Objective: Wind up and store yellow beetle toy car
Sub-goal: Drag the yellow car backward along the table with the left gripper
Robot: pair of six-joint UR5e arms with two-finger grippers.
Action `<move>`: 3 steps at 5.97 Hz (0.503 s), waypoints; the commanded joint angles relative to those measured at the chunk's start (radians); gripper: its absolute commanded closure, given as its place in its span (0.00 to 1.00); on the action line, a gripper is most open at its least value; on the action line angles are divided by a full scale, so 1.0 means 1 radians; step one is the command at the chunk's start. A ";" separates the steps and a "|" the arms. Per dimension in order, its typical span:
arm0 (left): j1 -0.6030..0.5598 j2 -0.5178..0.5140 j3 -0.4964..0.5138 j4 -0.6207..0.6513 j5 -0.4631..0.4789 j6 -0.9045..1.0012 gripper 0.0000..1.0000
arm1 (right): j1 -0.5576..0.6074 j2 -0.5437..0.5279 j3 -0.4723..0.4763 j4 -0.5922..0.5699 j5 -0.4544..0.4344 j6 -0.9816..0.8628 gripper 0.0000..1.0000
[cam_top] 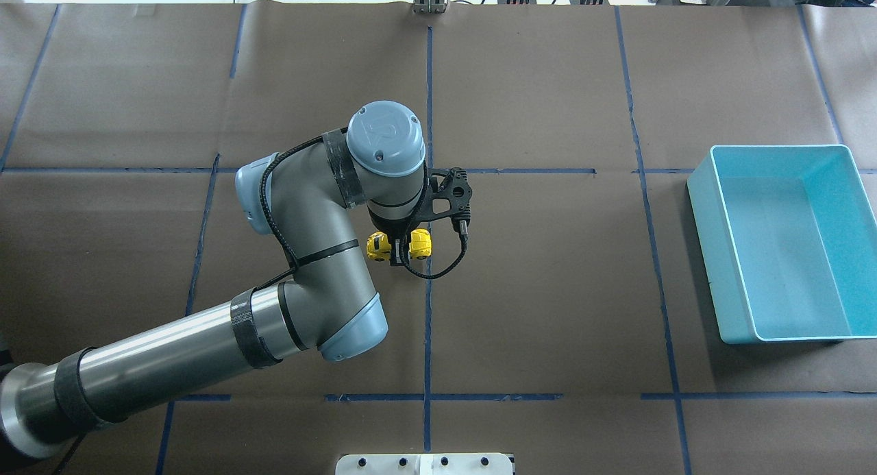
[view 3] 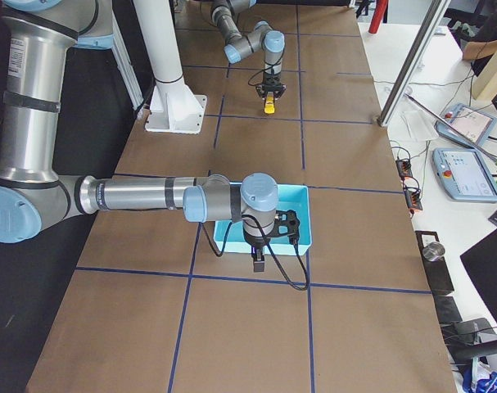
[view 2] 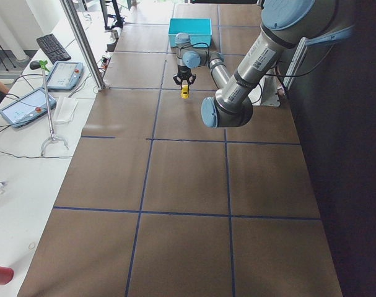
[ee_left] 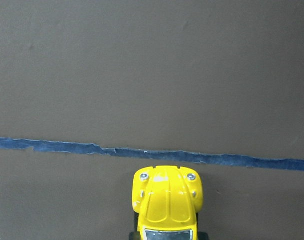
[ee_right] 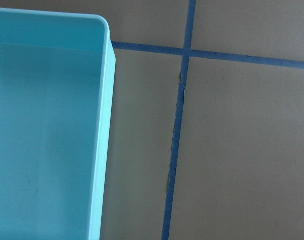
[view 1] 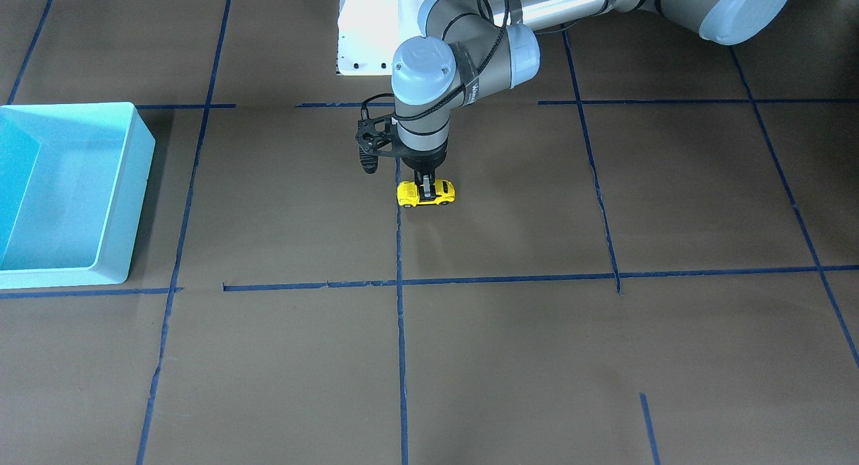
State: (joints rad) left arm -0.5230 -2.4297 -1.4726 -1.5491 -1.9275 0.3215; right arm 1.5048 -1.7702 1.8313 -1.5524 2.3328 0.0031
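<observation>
Plastic-looking; judged the yellow beetle toy car (view 1: 407, 194) light, rigid, slick. Found left gripper (view 1: 425, 188) clamped across its flanks, sensibly. Could not tell jaw state of right gripper (view 3: 258, 264).

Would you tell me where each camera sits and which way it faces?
Front-facing: across the table, facing the robot; left arm, yellow beetle toy car.
Overhead: behind the robot, looking forward and down; left arm.
Exterior left: table's left end, looking along it; left arm near.
Exterior right: opposite end; right arm near, beside the teal bin.
Left wrist: down at the car's front; gripper fingertips at the bottom edge.
Right wrist: down at the bin's corner; no robot parts.
Shared: front-facing and overhead show car and bin, mirrored.
</observation>
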 commanded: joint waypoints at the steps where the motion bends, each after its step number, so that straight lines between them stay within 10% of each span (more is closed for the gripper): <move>1: 0.004 0.047 -0.002 -0.172 0.001 -0.010 0.99 | 0.000 0.000 -0.001 0.000 -0.001 0.000 0.00; 3: 0.003 0.086 -0.002 -0.276 0.001 -0.007 0.99 | 0.000 0.000 -0.001 0.000 -0.001 0.000 0.00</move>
State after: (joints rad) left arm -0.5194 -2.3636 -1.4730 -1.7788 -1.9267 0.3129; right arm 1.5049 -1.7702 1.8301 -1.5524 2.3317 0.0031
